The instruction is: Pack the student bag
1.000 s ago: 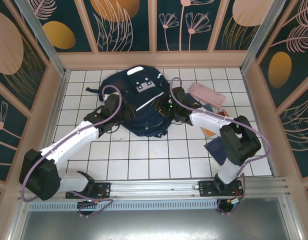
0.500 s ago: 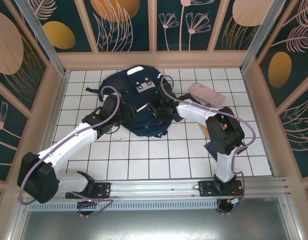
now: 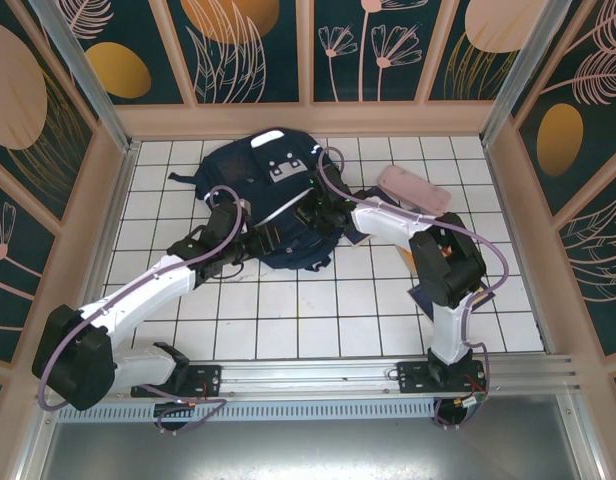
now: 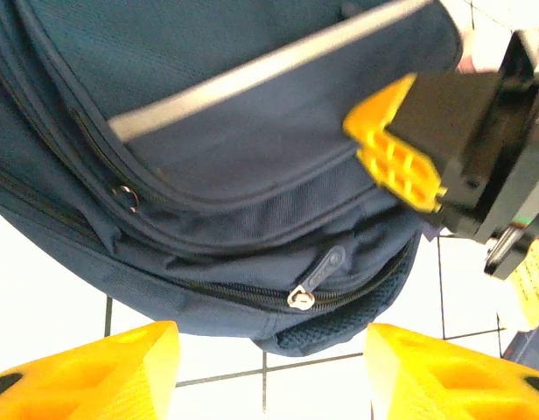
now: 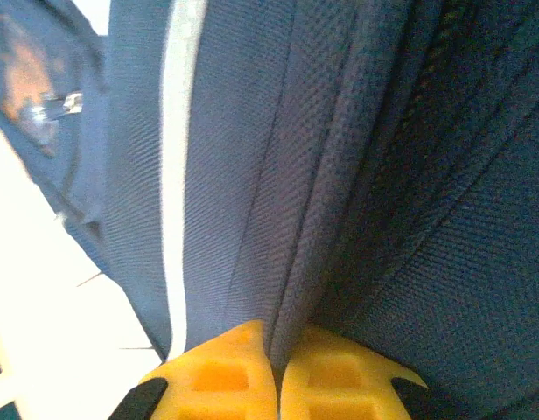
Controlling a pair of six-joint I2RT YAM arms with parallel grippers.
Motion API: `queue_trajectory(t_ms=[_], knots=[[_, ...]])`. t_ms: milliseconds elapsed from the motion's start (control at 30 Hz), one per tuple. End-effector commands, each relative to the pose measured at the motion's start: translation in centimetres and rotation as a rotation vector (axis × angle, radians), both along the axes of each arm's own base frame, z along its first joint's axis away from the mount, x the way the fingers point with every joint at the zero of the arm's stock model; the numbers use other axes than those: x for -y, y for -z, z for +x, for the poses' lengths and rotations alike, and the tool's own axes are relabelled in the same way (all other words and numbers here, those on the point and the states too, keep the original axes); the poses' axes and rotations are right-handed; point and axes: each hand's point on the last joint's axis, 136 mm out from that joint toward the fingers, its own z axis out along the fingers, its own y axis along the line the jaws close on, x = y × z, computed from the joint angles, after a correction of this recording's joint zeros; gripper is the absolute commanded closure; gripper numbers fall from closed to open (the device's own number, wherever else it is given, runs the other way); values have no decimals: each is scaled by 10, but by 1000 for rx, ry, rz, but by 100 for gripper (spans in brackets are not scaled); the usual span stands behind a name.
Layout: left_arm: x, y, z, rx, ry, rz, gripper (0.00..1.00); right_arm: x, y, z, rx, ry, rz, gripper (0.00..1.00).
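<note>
the student bag lies lengthwise, top toward the far edge of the counter; wrist views show the right pincer clamping its fabric, the left pincer wide.

At my right wrist the student bag spills past every edge, and my right claw is cut off below. My left claw loses its fingers to the bottom edge; the bag's stripe blurs.

Matt woven student bag (metal slider)
</note>
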Motion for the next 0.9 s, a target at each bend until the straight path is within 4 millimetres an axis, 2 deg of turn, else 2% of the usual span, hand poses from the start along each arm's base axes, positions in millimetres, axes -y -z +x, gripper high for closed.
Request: queue_trajectory(t_ms=[0, 133, 300, 600, 733, 867], knots=[[16, -10, -6, 28, 56, -65, 42, -25, -88, -1, 240, -113, 155, 98], [24, -5, -6, 17, 55, -83, 34, -34, -109, -9, 293, -158, 191, 99], [33, 0, 4, -12, -12, -97, 22, -39, -113, -12, 308, -172, 201, 100], [52, 28, 13, -107, -75, -42, 20, -39, -117, -10, 329, -163, 208, 100], [38, 39, 19, -117, -159, 27, 16, -38, -117, -11, 334, -164, 203, 100], [22, 50, 19, -136, -227, 98, 17, -36, -116, -10, 335, -156, 198, 100]])
